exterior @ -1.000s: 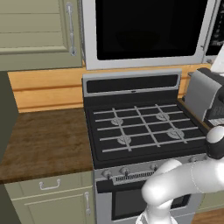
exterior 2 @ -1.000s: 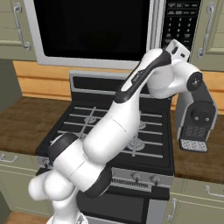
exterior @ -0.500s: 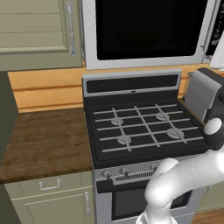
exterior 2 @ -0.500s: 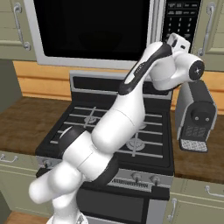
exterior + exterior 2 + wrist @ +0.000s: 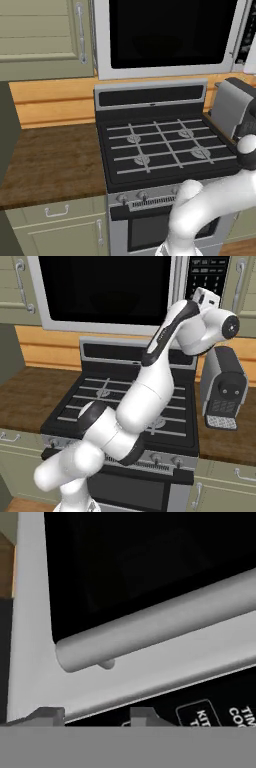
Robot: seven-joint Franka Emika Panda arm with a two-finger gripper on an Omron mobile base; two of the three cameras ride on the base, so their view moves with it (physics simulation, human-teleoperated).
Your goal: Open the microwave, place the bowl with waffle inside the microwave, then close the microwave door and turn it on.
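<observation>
The microwave (image 5: 170,35) hangs above the stove, and the microwave door (image 5: 105,286) is closed, its black glass dark. My gripper (image 5: 95,714) is raised to the door's right side, by the dark control strip (image 5: 207,276). In the hand view the long grey bar handle (image 5: 160,624) runs slantwise just beyond my fingertips (image 5: 47,714). The tips stand apart with nothing between them. The handle's rounded end lies above the left tip. The bowl and the waffle are out of view.
A black-topped gas stove (image 5: 165,145) lies below the microwave. A grey coffee machine (image 5: 225,386) stands on the counter right of it. A wooden counter (image 5: 50,165) stretches to the left, under a pale green cabinet (image 5: 40,35). My white arm (image 5: 150,386) crosses the stove.
The arm's upper joints have lifted and the hand has come up closer to the microwave's right edge. The fingers have drawn closer together.
</observation>
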